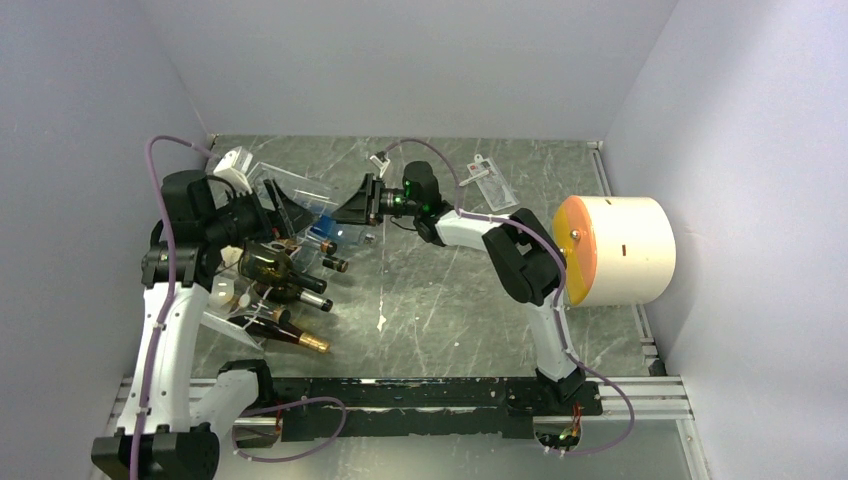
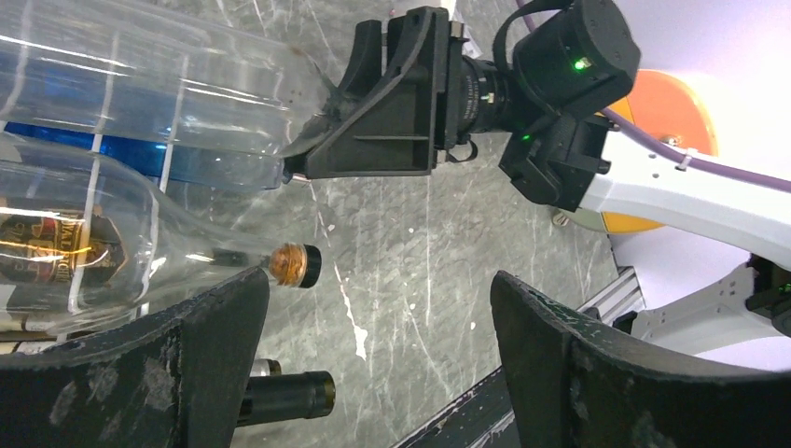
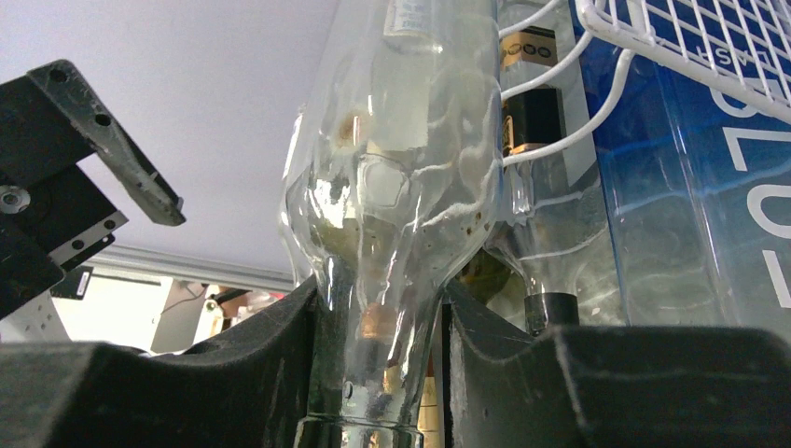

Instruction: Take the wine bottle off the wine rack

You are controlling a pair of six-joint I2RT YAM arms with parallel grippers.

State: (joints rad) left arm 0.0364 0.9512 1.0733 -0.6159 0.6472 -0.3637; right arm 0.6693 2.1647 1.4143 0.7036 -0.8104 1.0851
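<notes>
The right gripper point(image 3: 378, 373) is closed on the neck of the clear wine bottle point(image 3: 392, 168) — both fingers are pressed against the glass. The bottle's body is cradled in the white wine rack point(image 3: 672, 28) at the left of the table point(image 1: 450, 300). The left gripper point(image 2: 373, 373) is held wide open — nothing is gripped — just beside a corked bottle point(image 2: 289, 264).

The left arm point(image 1: 175, 320) and right arm point(image 1: 465, 228) share one build: white moulded link shells joined by black cylindrical joint housings. A purple cable point(image 2: 709, 168) runs outside each arm, secured with ties. The right wrist housing point(image 2: 569, 65) is black and carries green indicator lights. The fingers point(image 2: 606, 373) of the left gripper point(image 2: 378, 289) are matte black, broad, wedge-shaped and scuffed grey. The base point(image 1: 155, 455) of each arm is a black block.
</notes>
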